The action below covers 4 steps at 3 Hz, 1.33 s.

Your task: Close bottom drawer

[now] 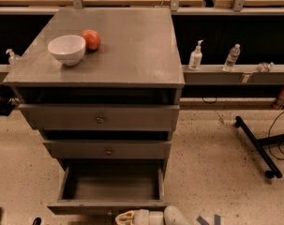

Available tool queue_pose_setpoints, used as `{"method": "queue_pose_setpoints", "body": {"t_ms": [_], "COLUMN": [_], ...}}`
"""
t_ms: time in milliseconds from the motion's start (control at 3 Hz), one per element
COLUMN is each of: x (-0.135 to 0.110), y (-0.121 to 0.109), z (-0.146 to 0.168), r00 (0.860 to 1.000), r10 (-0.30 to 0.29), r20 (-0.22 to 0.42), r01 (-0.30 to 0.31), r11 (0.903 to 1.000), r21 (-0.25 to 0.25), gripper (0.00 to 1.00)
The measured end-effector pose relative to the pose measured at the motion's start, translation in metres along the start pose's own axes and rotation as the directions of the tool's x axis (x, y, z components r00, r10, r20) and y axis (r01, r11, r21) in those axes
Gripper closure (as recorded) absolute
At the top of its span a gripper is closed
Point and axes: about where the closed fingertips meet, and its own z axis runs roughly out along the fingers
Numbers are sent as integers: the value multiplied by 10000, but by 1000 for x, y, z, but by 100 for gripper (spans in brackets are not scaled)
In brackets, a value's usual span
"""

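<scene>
The grey cabinet (104,69) stands in the middle of the camera view with three drawers. The bottom drawer (108,205) is pulled far out and its inside shows empty. Its front panel runs along the lower edge of the view, and its knob is hidden. My gripper (125,217) is at the very bottom of the view, right in front of that panel near its middle, with the white arm end trailing off to the right. The top drawer (99,118) and middle drawer (108,150) each stick out a little.
A white bowl (66,49) and a red apple (91,39) sit on the cabinet top. Bottles (195,56) stand on a ledge behind at right. A black stand leg (256,146) lies on the floor to the right. Blue tape (208,219) marks the floor.
</scene>
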Motion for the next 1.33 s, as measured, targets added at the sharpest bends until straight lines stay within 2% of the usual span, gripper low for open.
{"method": "queue_pose_setpoints", "body": {"t_ms": [667, 1000, 1333], "x": [-10, -10, -12], "y": [-92, -92, -78], "z": [-1, -1, 10], "r00": [9962, 9962, 9962], "r10": [-873, -873, -851], "r20": [-44, -44, 193], "r01": [873, 873, 839], "r11": [9921, 9921, 9949], "r21": [899, 899, 554], "gripper": [100, 100, 100]}}
